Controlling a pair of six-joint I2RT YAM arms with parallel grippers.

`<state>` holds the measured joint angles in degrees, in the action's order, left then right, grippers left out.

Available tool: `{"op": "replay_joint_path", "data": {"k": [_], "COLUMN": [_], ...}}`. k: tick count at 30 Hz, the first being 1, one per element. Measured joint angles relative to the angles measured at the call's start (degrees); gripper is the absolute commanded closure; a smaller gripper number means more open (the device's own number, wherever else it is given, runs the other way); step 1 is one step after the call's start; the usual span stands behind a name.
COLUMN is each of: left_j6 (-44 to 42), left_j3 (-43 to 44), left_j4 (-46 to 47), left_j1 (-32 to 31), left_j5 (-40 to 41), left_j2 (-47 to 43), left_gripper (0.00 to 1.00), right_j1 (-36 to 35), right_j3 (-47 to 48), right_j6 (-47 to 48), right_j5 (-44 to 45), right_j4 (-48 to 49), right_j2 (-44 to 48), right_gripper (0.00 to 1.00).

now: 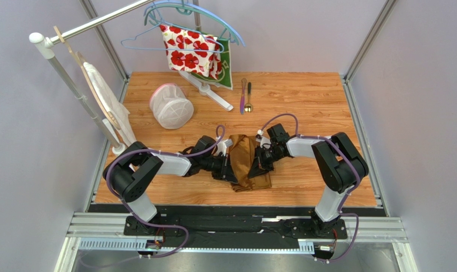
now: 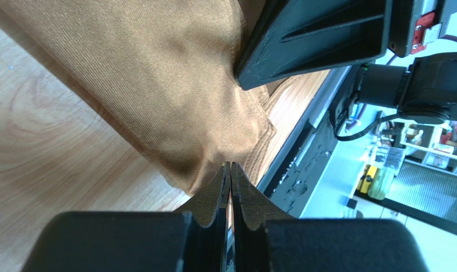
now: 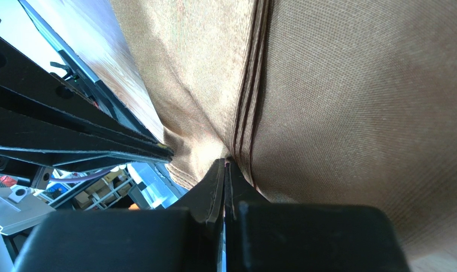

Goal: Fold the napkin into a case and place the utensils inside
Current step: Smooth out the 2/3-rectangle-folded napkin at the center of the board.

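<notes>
Golden-brown napkin (image 1: 245,154) folded narrow, utensils (image 1: 242,97) on wooden table (image 1: 315,102) well apart — not inside.

Top external: high above napkin (image 1: 249,161), looking down, far. Wrist cams: hard against napkin's left and right edges; all share it.

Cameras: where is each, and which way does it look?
Top external: high behind the robot, facing down at the table; left arm and right arm show.
Left wrist: on the left gripper, facing the napkin's corner; its fingers show.
Right wrist: on the right gripper, facing a napkin fold; its fingers show.
Wrist views share the napkin.
</notes>
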<state>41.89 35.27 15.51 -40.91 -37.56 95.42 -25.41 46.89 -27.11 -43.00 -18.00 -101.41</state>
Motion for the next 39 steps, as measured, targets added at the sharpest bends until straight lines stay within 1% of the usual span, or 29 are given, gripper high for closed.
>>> {"op": "replay_joint_path", "data": {"k": [7, 11, 15, 22, 25, 27, 28, 30, 31, 33, 34, 36, 39], "left_j6": [3.5, 5.3, 6.5, 10.2, 10.0, 8.9, 7.8, 5.4, 4.2, 2.3, 1.3, -0.1, -0.6], "left_j3": [-4.0, -7.2, -9.0, -9.4, -9.7, -9.7, -9.5, -8.2, -6.9, -4.2, -2.9, -0.8, 0.2], "left_j4": [7.5, 11.4, 13.4, 19.1, 16.4, 11.7, 8.3, 2.1, -0.7, -4.3, -5.4, -6.7, -6.6], "left_j1": [-0.6, -2.4, -3.9, -3.9, -4.5, -4.9, -4.9, -5.1, -5.1, -4.7, -4.4, -3.8, -3.2], "left_j5": [-1.8, -2.1, -1.7, -3.7, -1.9, -0.6, 0.7, 2.7, 3.8, 5.4, 5.7, 6.3, 6.6], "left_j2": [1.7, 1.9, 1.9, 5.1, 2.3, -3.0, -7.1, -14.5, -17.3, -20.1, -20.3, -18.4, -12.0], "left_gripper": [0.92, 0.91, 0.92, 0.92, 0.91, 0.89, 0.89, 0.89, 0.89, 0.91, 0.92, 0.94, 0.95], "right_j1": [0.0, 0.0, 0.0, -0.1, -0.2, -0.2, -0.2, -0.3, -0.5, -0.9, -1.2, -2.0, -3.2], "right_j3": [0.1, 0.3, 0.4, 1.5, 2.6, 3.5, 4.1, 5.7, 6.5, 8.2, 9.0, 10.3, 12.6], "right_j6": [0.3, 0.4, 0.4, 1.1, 2.0, 2.4, 2.5, 2.6, 2.6, 2.4, 2.3, 1.5, 0.1], "right_j5": [0.0, -0.2, -0.5, 0.8, 3.1, 4.1, 4.5, 4.9, 4.9, 4.9, 4.9, 4.5, 3.4], "right_j4": [-0.1, -0.2, -0.2, -2.0, -3.9, -5.5, -6.2, -7.2, -7.4, -7.4, -7.1, -6.2, -4.0], "right_j2": [0.0, -0.3, -0.6, -0.2, 1.0, 2.4, 3.3, 5.1, 5.6, 6.0, 5.9, 5.5, 2.6], "right_gripper": [1.0, 1.0, 1.0, 1.0, 1.0, 0.99, 0.99, 0.95, 0.91, 0.88, 0.86, 0.86, 0.86]}}
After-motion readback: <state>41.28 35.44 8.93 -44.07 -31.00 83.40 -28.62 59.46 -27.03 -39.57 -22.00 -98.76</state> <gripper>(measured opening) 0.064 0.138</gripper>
